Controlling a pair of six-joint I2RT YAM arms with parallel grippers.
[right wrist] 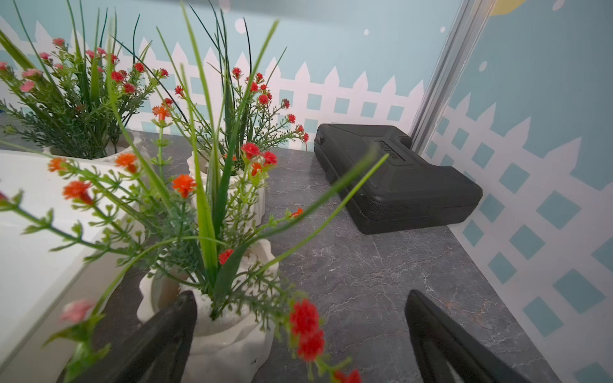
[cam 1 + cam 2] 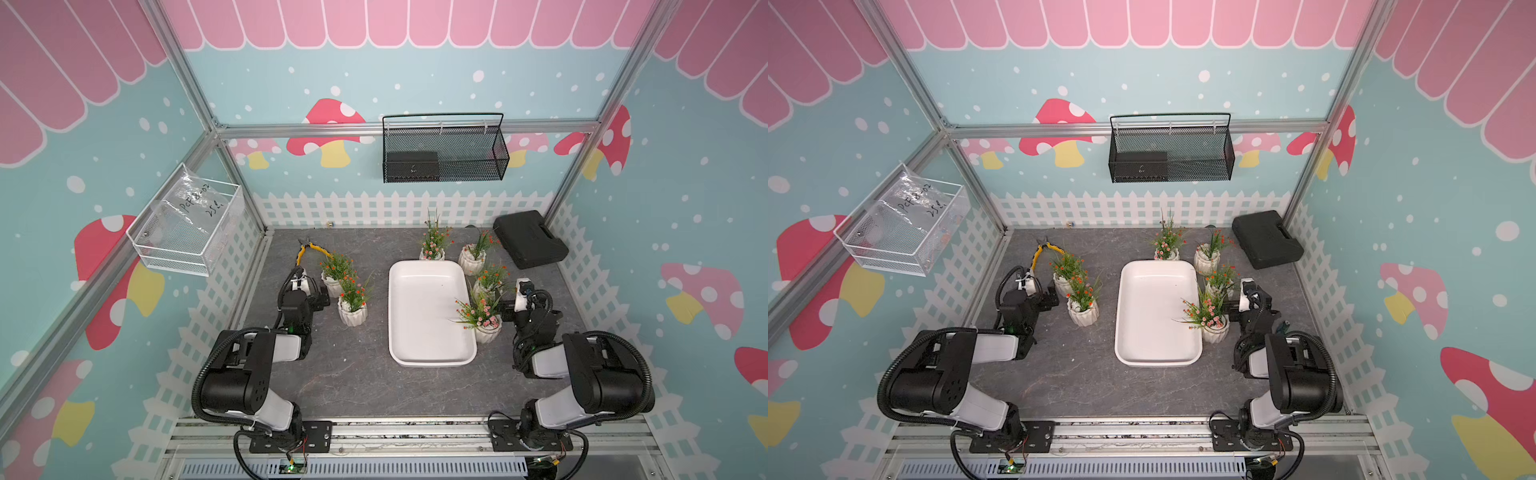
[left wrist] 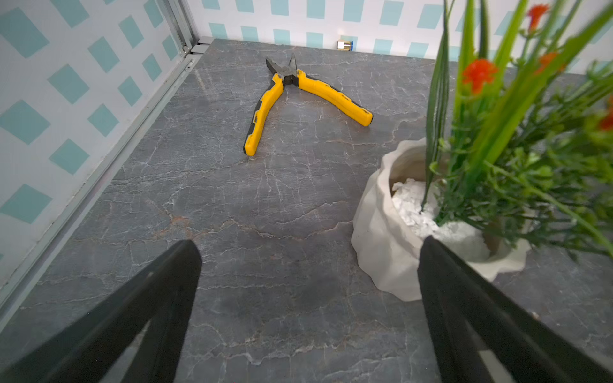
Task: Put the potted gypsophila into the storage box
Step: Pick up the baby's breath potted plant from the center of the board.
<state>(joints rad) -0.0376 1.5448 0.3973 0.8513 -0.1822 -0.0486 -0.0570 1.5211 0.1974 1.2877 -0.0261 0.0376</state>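
Several potted gypsophila stand round the storage box (image 2: 419, 316), a white tray with nothing in it. Two pots (image 2: 332, 284) (image 2: 352, 313) stand to its left. The others stand along its far and right sides (image 2: 432, 252) (image 2: 471, 261) (image 2: 485, 287) (image 2: 487, 330). My left gripper (image 3: 308, 243) is open over bare table, one finger against the far left pot (image 3: 381, 238). My right gripper (image 1: 300, 298) is open too. A pot (image 1: 219, 335) sits just inside one finger (image 1: 172, 331), with sprigs reaching across the gap. In both top views the wrists partly hide the grippers (image 2: 307, 291) (image 2: 519, 297).
Yellow-handled pliers (image 3: 298, 96) lie spread open behind the left arm, near the back left corner. A black hard case (image 1: 398, 179) fills the back right corner. A black wire basket (image 2: 444, 149) hangs on the back wall. A white wire bin (image 2: 187, 224) hangs on the left wall.
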